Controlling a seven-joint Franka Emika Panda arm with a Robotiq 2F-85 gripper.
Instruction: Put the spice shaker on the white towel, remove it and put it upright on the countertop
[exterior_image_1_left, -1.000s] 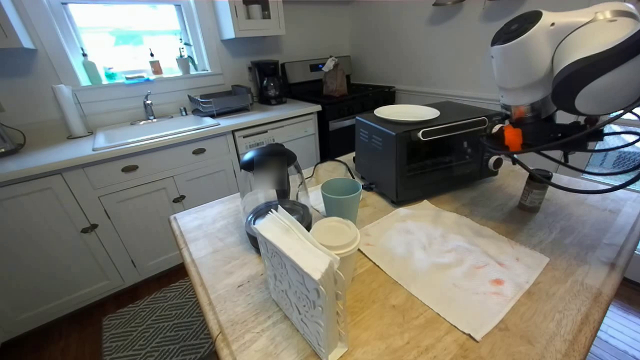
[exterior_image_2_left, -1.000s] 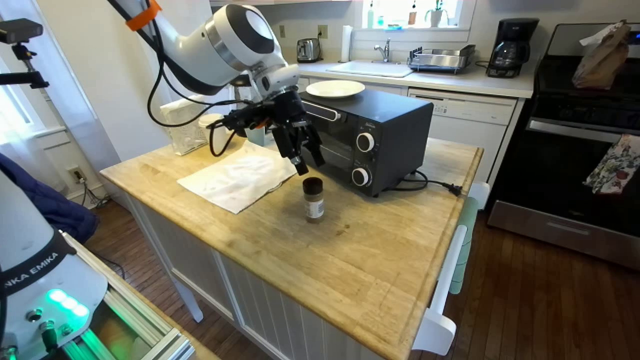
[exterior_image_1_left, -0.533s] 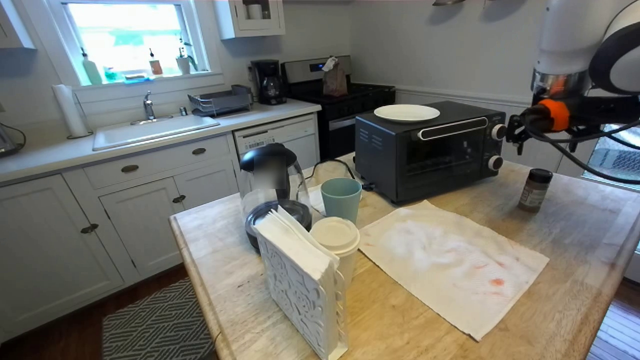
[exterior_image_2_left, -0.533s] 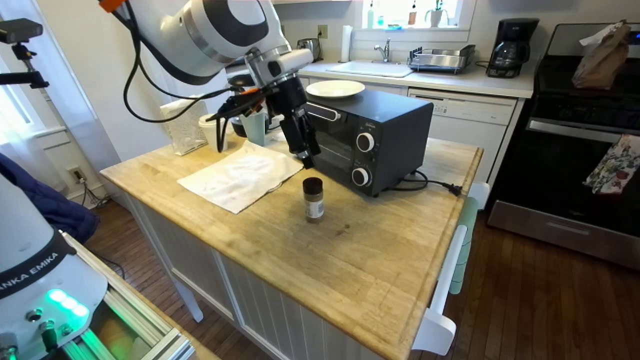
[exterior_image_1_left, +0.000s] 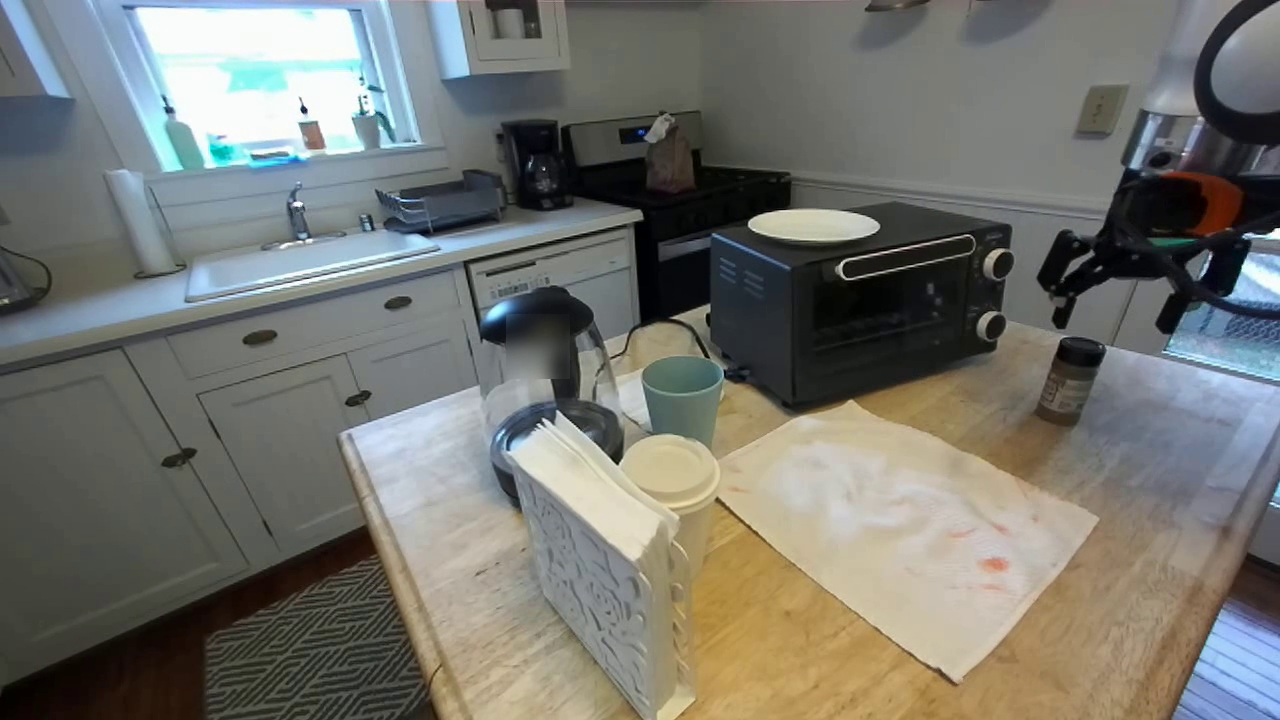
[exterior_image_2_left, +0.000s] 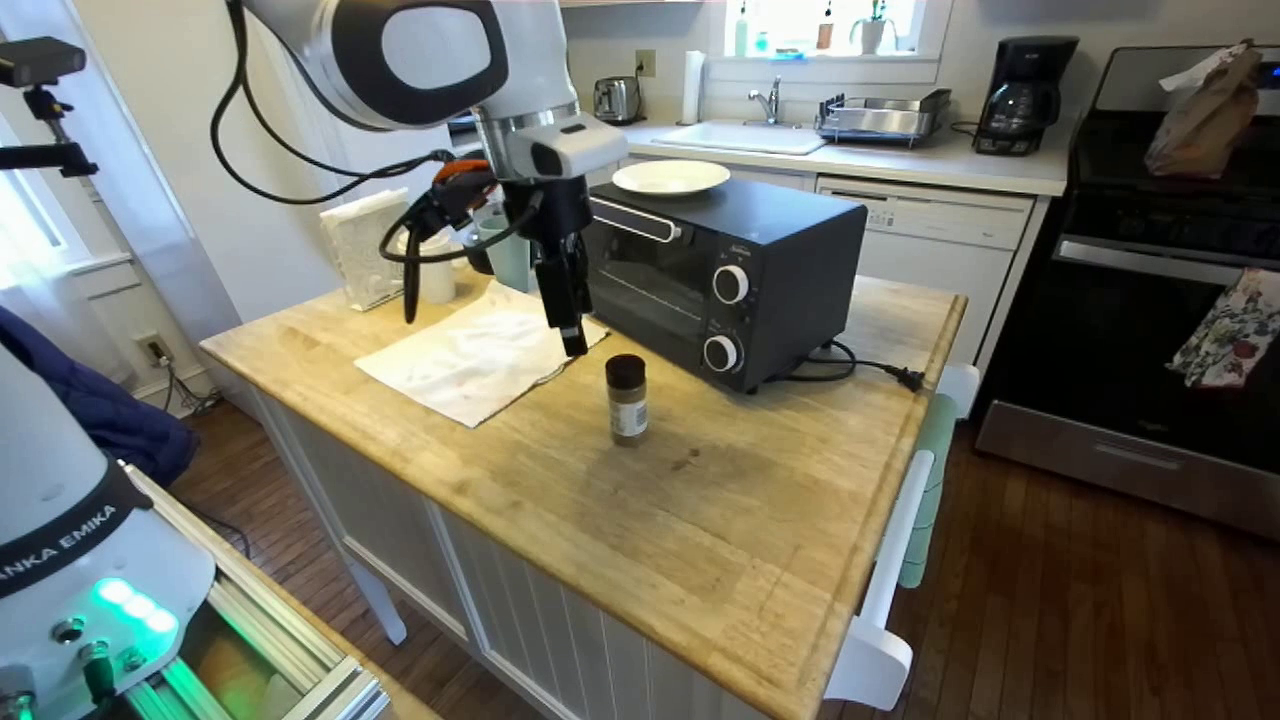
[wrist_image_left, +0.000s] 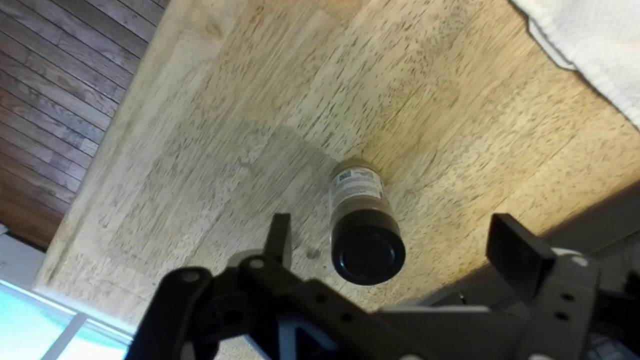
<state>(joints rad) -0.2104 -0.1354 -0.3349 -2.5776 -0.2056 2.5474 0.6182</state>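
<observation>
1. The spice shaker (wrist_image_left: 367, 222) stands upright on the surface (exterior_image_2_left: 740, 560), apart from the white towel (exterior_image_1_left: 900, 530), a pose suiting the task's start or finish (I cannot tell which).
2. The jaws hang wide apart, empty, probably to clear the shaker's sides.
3. The towel lies spread, presumably to receive it.

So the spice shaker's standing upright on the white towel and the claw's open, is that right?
Not quite: both exterior views show the spice shaker standing upright on the countertop, off the white towel. The claw is indeed open.
</observation>
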